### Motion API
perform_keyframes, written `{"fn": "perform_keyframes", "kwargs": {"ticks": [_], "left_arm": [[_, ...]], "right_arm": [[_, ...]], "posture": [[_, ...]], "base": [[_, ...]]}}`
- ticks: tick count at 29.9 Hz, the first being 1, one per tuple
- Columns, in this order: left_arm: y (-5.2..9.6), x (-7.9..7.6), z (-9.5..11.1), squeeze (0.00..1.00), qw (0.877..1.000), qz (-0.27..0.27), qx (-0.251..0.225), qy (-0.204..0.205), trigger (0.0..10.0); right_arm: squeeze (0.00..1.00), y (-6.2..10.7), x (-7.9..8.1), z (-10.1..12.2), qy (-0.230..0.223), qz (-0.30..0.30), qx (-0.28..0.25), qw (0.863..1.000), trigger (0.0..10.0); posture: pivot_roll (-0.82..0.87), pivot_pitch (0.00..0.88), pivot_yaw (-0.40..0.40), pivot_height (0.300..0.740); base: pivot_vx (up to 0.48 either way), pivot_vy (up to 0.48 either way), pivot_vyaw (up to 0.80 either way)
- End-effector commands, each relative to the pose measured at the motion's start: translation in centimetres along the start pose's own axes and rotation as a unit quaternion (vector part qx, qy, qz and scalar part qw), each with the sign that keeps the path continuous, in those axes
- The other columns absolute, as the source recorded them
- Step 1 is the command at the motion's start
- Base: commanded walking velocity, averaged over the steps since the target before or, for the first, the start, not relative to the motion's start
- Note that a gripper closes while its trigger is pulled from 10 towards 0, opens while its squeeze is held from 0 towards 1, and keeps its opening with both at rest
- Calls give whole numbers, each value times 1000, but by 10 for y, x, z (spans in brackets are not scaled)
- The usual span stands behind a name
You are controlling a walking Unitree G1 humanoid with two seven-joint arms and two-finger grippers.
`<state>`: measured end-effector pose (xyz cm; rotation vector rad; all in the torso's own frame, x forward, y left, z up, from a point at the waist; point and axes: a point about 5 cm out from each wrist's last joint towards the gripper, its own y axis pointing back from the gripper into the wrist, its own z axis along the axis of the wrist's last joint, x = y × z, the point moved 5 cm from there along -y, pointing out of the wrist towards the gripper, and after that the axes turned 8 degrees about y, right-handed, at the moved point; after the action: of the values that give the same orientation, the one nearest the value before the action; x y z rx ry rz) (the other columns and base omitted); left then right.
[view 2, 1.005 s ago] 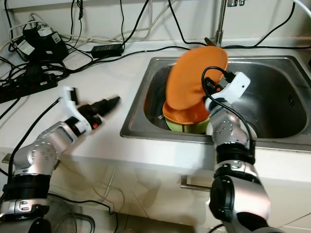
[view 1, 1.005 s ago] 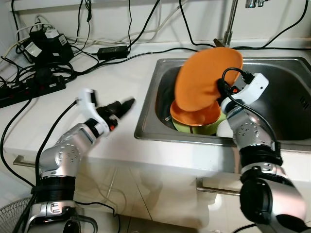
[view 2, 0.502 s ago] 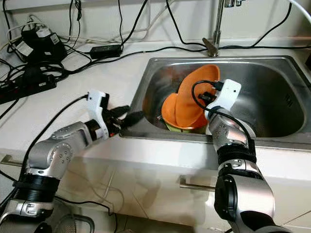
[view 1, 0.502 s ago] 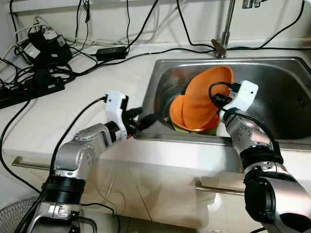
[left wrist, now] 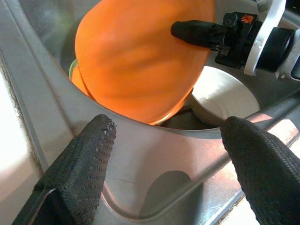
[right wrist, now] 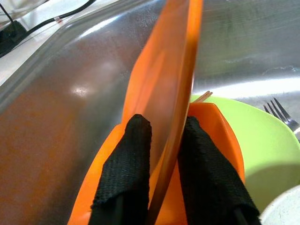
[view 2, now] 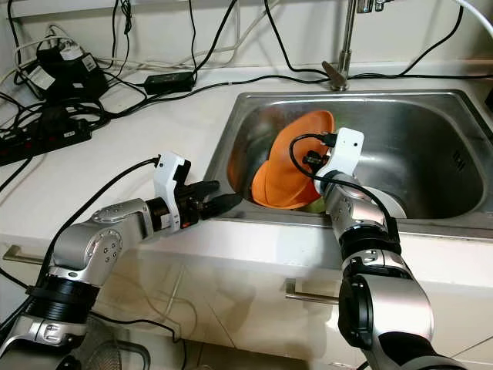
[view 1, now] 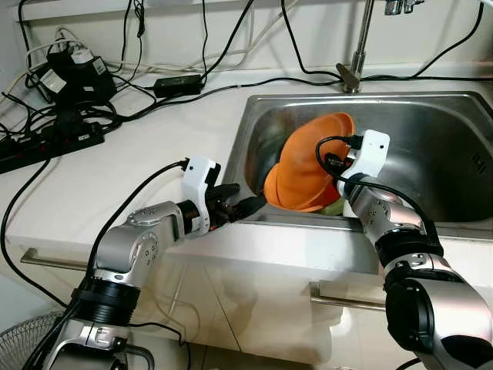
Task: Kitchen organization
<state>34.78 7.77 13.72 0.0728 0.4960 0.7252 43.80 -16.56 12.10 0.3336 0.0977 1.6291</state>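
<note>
The right gripper (right wrist: 161, 154) is pinching an orange plate (view 1: 312, 158) on edge, tilted over the bowls (right wrist: 243, 140) at the sink's (view 1: 454, 108) front-left corner — mid-handling. The left gripper (left wrist: 168, 140) is hovering spread at the front rim; next probably comes a handover.

Bright, even indoor light fills both head views, which are sharp and free of blur. Soft glare streaks the brushed stainless steel sink (view 1: 431, 131), and the white countertop (view 1: 139, 146) looks slightly washed out. In the left wrist view the near black fingers (left wrist: 84, 164) are soft, out of focus.
</note>
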Motion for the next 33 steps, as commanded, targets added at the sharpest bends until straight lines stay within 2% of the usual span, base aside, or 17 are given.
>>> {"fn": "perform_keyframes", "kwargs": {"ticks": [1,13,18,19,22,32,33], "left_arm": [[2,4,2,0,1000,8,8,-7,10000],[5,7,3,0,1000,13,7,-4,10000],[6,9,3,0,1000,16,7,-1,10000],[6,10,2,0,1000,19,9,0,10000],[7,11,1,0,1000,21,11,1,10000],[7,10,0,0,1000,21,11,5,10000],[7,11,2,0,1000,25,2,-2,10000]], "right_arm": [[1000,1,7,-26,-7,14,41,999,10000],[1000,1,5,-32,-4,10,53,999,10000],[1000,3,-6,-36,3,-15,64,998,10000],[1000,4,-17,-38,22,-44,69,996,10000],[1000,5,-21,-38,24,-54,72,996,10000],[1000,4,-18,-37,17,-50,69,996,10000],[1000,3,-17,-26,30,-53,37,997,10000]], "posture": [[-28,4,141,740],[-22,0,145,740],[-21,0,144,740],[-20,0,143,740],[-20,0,143,740],[-20,0,143,740],[-22,0,144,740]], "base": [[0,0,0],[0,0,0],[0,0,0],[0,0,0],[0,0,0],[0,0,0],[0,0,0]]}}
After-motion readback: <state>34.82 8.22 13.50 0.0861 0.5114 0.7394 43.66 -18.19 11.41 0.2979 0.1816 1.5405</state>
